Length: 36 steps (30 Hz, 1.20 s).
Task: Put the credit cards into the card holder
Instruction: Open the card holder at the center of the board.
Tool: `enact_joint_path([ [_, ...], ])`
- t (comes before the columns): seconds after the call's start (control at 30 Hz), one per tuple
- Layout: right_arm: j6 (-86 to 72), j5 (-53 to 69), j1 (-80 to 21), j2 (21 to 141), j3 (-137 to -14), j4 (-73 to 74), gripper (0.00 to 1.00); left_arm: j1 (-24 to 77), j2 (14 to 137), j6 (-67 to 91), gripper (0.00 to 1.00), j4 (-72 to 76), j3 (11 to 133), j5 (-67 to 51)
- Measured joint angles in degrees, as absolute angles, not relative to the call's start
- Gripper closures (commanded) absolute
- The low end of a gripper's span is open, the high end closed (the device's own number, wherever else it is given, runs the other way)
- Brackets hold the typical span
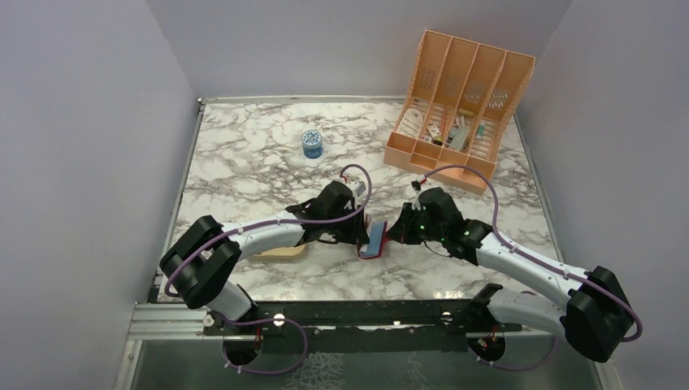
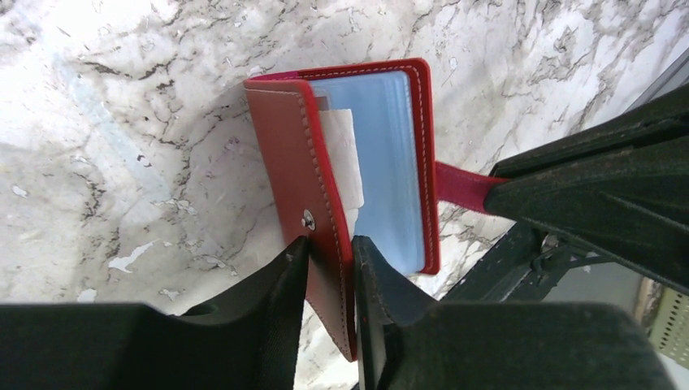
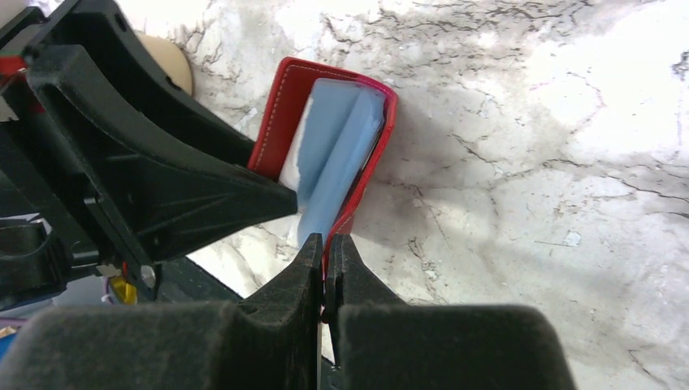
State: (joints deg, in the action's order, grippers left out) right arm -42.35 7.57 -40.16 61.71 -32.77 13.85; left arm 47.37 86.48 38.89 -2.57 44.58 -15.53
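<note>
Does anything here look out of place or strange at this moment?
Only the card holder: it does not lie flat but is held half open, the left gripper pinching its snap cover, the right gripper its strap. A white slip sits between the cover and the blue pockets, perhaps loose.

The tabletop (image 1: 244,154) was white marble-patterned with grey veins, and it filled the floor of a plain booth closed in by a pale grey-lavender back wall (image 1: 341,49), left wall (image 1: 73,162) and right wall (image 1: 617,146). Light fell evenly from above, leaving bright washed-out patches on the stone pattern and soft shadows. A silver rail (image 1: 162,322) and a black bar (image 1: 366,313) ran along the near edge, with a grey mottled surface (image 1: 366,367) below.
</note>
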Motion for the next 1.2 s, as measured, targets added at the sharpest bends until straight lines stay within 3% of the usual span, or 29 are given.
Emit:
enact_joint_path([
  [0.17,-41.3,4.3,-40.2,61.7,-32.8,16.1,0.80,47.4,86.3,39.0,0.86,-2.6,44.6,-15.1],
  [0.37,-40.7,-0.1,-40.2,61.7,-33.8,21.6,0.58,47.4,86.3,39.5,0.89,-1.7,43.6,-14.9],
  [0.6,-41.2,-0.8,-40.2,58.0,-38.4,27.9,0.45,47.4,85.0,43.2,0.89,0.8,40.4,-14.8],
  [0.77,-43.4,2.2,-40.2,55.6,-36.7,24.3,0.42,47.4,83.4,47.8,0.88,3.8,37.2,-13.9],
  [1.2,-49.3,5.7,-40.2,66.0,-28.3,13.9,0.43,47.8,82.4,55.4,0.88,8.8,32.6,-12.8],
])
